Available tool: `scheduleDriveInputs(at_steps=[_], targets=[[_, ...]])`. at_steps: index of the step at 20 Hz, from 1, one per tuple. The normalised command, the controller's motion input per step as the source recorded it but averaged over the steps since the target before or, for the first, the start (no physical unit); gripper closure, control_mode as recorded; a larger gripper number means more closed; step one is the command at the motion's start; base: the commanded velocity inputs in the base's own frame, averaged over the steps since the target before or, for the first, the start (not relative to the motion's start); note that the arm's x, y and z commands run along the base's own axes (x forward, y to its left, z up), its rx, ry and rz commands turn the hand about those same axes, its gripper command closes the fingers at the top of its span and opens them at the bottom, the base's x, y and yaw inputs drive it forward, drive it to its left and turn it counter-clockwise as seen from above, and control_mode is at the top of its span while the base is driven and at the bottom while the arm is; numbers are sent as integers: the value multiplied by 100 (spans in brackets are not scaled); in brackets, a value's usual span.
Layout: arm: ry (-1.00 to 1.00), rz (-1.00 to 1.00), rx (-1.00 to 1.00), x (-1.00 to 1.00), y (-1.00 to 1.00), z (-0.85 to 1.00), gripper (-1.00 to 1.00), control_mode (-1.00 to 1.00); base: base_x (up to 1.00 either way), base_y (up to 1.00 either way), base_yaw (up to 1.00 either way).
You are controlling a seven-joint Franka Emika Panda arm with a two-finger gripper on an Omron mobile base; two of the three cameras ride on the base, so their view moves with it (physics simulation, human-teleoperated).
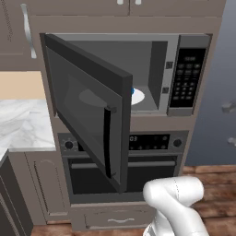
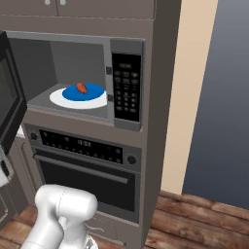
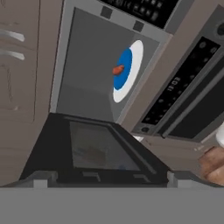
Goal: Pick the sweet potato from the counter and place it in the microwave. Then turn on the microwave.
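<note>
Sweet potato (image 2: pixel 81 88): item one, small reddish-orange oblong, already inside the microwave (image 2: pixel 125 46), lying on the blue plate (image 2: pixel 95 93), which sits on the white turntable (image 2: pixel 58 98).

Left base view: we see the microwave's door (image 1: pixel 87 106) swung wide toward us, hiding most of the cavity; a sliver of blue plate (image 1: pixel 133 91) and turntable (image 1: pixel 139 97) shows past its edge. The keypad panel (image 1: pixel 187 78) stands to the right of the opening, and the oven (image 1: pixel 152 143) sits below it. The marble counter (image 1: pixel 23 124) lies to the left.

Right base view: we see the sweet potato resting near the middle of the plate, touching nothing else. The keypad (image 2: pixel 126 85) is just beside the cavity.

Hand view: rolled sideways. Ahead of the claw and well apart from it we see the sweet potato (image 3: pixel 118 69) on the plate (image 3: pixel 123 70); the open door (image 3: pixel 94 148) lies between the claw and the cavity. We cannot see the fingertips themselves; we take the claw as spread fully wide and holding nothing.

Handling, as we judge it: light, firm, stiff, not fragile, its rounded skin liable to roll. If it needs regripping, take it across the narrow middle.
</note>
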Motion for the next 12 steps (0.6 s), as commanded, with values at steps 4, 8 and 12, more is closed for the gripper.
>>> scheduleDriveInputs(at_steps=[4,8,12], targets=[[0,5,4,-52,2,0,-100,-100,0,0,0],[0,5,7,-51,6,0,-100,-100,0,0,0],[0,8,7,-50,9,0,-100,-100,0,0,0]])
